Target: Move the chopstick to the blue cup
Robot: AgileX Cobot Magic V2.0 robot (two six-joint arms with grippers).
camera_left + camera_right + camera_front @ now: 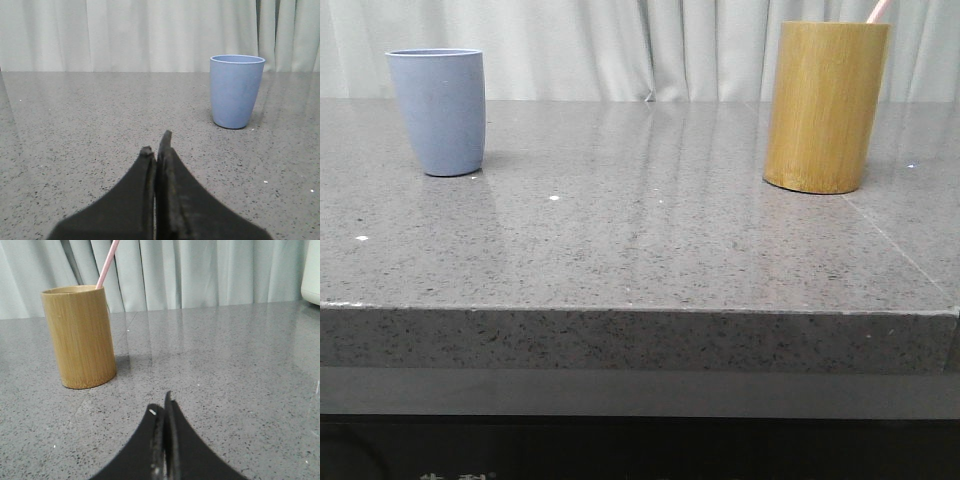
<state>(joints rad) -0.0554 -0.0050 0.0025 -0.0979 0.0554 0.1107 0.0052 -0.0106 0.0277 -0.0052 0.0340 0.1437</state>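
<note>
Chopstick (107,264) stands in the bamboo holder (825,105) far right; blue cup (438,110) waits far left. Both grippers, left (156,146) and right (161,407), are pressed together. Nothing begun: right must spread and reach for the stick.

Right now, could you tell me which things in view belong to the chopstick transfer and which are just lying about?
Belongs to the job:
- chopstick, standing in the bamboo holder
- blue cup, where it goes
- bamboo holder, which holds it now

Just lying about:
- white object at the table's far edge
- curtain behind
</note>
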